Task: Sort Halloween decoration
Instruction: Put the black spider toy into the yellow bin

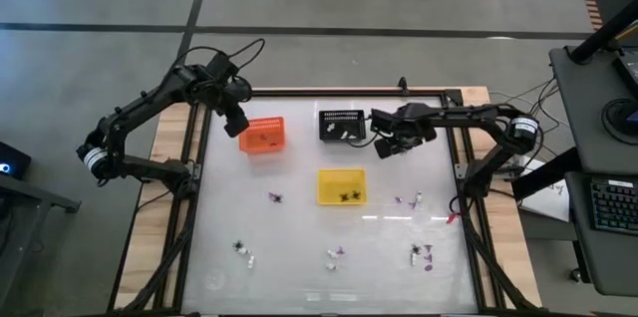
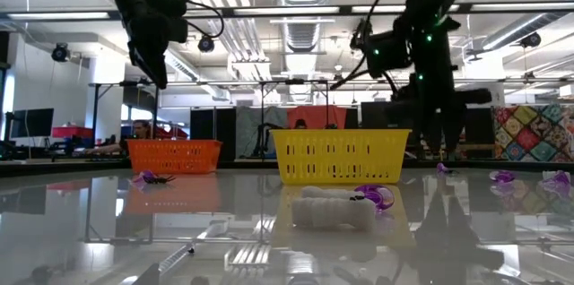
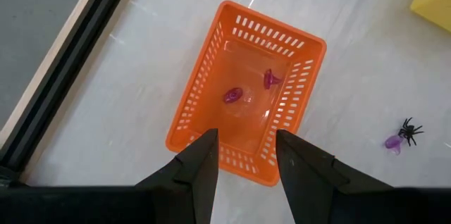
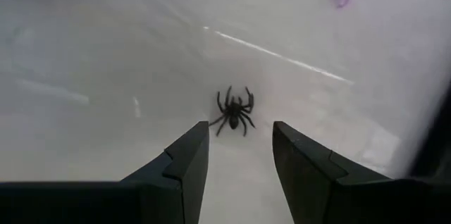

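Halloween decoration [image 1: 339, 253] pieces lie scattered over the worktop [image 1: 299, 227] in the high view; black spiders sit in the yellow basket [image 1: 341, 186], white pieces in the black basket [image 1: 341, 125]. Left wrist view: two purple pieces lie in the orange basket [image 3: 246, 104] beneath the left gripper [image 3: 244, 155], fingers apart, empty. Right wrist view: a black spider [image 4: 233, 111] lies flat on the worktop just ahead of the right gripper [image 4: 241, 150], fingers apart, empty.

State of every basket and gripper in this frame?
Orange basket: upright, two purple pieces inside.
Yellow basket: upright, black spiders inside.
Black basket: upright, white pieces inside.
Left gripper: open, empty, above the orange basket.
Right gripper: open, empty, black spider ahead.
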Tool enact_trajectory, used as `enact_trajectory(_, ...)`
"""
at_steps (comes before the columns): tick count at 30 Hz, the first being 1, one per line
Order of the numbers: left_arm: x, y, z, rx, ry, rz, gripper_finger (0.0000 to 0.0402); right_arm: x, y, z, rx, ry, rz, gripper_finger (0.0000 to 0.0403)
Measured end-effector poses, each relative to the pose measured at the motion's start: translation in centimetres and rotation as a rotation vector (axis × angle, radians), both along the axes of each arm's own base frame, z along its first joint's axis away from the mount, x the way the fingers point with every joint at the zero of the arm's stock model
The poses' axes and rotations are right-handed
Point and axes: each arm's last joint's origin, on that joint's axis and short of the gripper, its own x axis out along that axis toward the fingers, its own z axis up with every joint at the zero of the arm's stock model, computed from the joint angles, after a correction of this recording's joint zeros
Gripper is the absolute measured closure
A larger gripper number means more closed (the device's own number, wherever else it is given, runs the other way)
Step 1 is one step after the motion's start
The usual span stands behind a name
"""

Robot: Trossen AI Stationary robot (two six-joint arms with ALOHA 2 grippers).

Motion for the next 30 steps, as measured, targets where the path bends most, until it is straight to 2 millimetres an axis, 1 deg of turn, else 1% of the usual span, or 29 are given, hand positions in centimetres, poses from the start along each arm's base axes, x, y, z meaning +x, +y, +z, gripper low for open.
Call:
enact_trajectory(3,0.0,0.0,0.0,0.000,0.000,0.000,0.0277,-0.2,-0.4,-0.8,0.002,-0.045,-0.011,0.0256)
enact_trajectory(8,0.0,0.0,0.0,0.000,0.000,0.001,0.0277,-0.9,-1.0,-1.7,0.008,-0.042,-0.046,0.0257)
enact_trajectory(11,0.0,0.0,0.0,0.000,0.000,0.001,0.0277,-1.5,-1.1,-2.4,0.020,-0.026,-0.060,0.0257)
enact_trajectory(16,0.0,0.0,0.0,0.000,-0.002,0.004,0.0277,-2.1,-1.3,-3.6,0.043,-0.085,-0.084,0.0258)
enact_trajectory(19,0.0,0.0,0.0,0.000,-0.002,0.004,0.0277,-2.3,-1.4,-4.0,0.056,-0.101,-0.102,0.0267)
enact_trajectory(22,0.0,0.0,0.0,0.000,-0.002,0.004,0.0277,-2.3,-1.3,-3.9,0.060,-0.107,-0.109,0.0291)
enact_trajectory(26,0.0,0.0,0.0,0.001,-0.003,0.003,0.0277,-2.4,-1.3,-3.3,0.052,-0.128,-0.108,0.0322)
enact_trajectory(30,0.0,0.0,0.0,0.001,-0.003,0.004,0.0277,-3.0,-0.7,-2.1,0.086,-0.093,-0.106,0.0327)
